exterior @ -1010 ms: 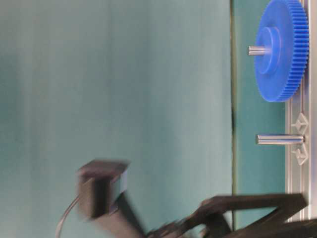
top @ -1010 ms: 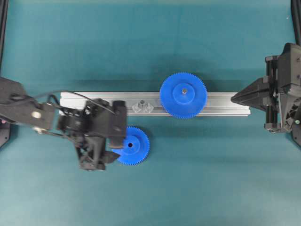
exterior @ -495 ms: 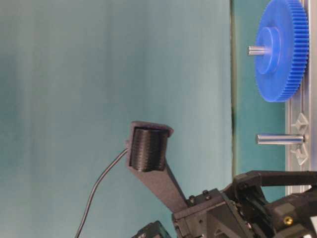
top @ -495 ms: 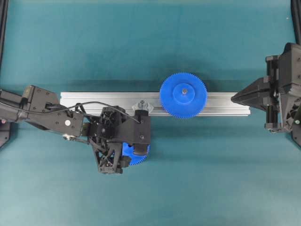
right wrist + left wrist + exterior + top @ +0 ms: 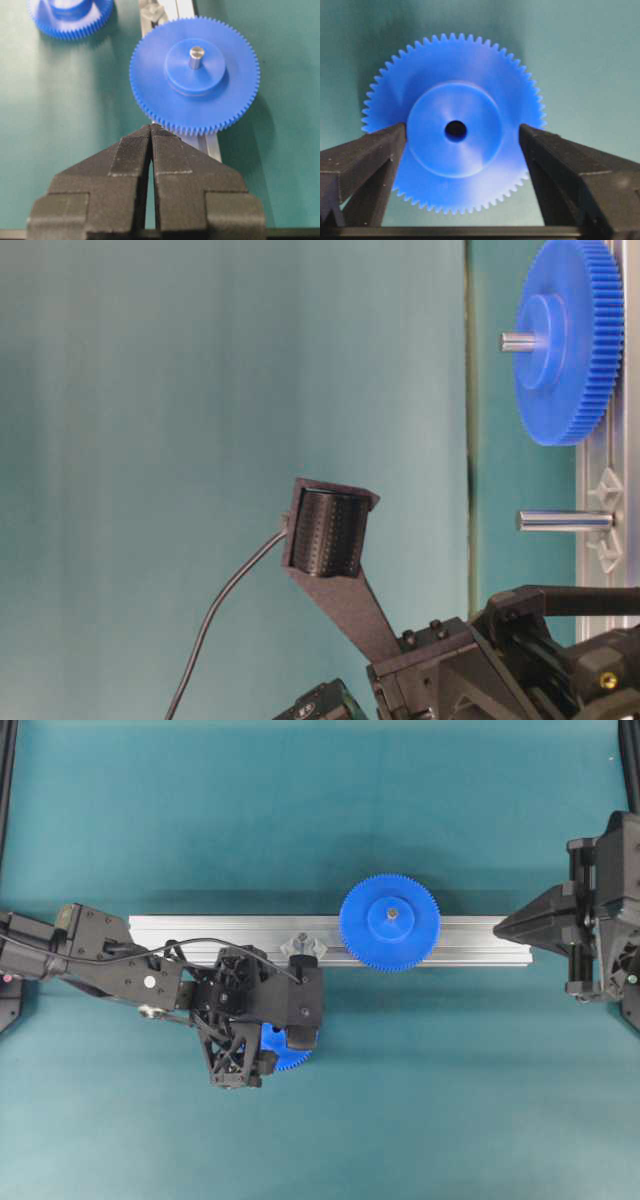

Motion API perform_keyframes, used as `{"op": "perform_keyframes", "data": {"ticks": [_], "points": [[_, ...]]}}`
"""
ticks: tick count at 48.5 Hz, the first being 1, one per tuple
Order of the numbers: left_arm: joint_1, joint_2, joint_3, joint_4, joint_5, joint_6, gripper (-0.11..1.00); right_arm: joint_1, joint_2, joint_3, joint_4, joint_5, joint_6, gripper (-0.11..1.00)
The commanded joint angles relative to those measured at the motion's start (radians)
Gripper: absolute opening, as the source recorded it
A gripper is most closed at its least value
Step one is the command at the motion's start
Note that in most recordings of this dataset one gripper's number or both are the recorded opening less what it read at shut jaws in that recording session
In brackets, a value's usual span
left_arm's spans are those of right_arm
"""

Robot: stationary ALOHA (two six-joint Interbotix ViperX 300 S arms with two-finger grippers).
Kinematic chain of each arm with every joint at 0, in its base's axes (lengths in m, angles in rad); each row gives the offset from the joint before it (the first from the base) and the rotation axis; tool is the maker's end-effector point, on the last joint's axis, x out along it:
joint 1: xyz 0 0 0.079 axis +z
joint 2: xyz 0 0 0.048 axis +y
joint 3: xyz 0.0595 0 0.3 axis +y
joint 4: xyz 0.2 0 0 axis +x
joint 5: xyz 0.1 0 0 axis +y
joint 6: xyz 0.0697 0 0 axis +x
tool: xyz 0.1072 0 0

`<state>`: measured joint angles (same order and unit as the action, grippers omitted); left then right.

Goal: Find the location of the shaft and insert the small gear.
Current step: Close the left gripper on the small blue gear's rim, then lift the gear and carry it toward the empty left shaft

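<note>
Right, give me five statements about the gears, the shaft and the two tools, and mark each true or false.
1. The left tool has its fingers open on either side of the small gear's hub. True.
2. The small gear already sits on the shaft. False: it lies on the green mat, and the shaft stands bare on the rail.
3. The right tool is shut and holds nothing. True.
4. The larger gear lies loose on the mat. False: it sits on the rail with a metal pin through its hub.
5. The bare shaft stands on the rail between the larger gear and the left arm's end of the rail. True.
</note>
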<state>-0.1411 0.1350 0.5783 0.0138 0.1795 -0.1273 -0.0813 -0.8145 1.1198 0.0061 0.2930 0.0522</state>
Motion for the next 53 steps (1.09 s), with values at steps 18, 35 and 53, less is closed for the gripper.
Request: {"op": "perform_keyframes", "data": {"ticks": [18,35,53], "points": [[0.002,0.002,-0.021,0.003,0.0,-0.006,0.9,-0.002,-0.034,0.008,0.0,-0.005,0.006,0.05],[0.002,0.0,-0.021,0.003,0.0,-0.008,0.81,-0.002,-0.034,0.011,0.0,-0.005,0.008,0.05],[0.002,-0.006,-0.023,0.003,0.003,-0.003,0.65,-0.002,-0.037,0.009,0.0,-0.003,0.008,0.05]]}}
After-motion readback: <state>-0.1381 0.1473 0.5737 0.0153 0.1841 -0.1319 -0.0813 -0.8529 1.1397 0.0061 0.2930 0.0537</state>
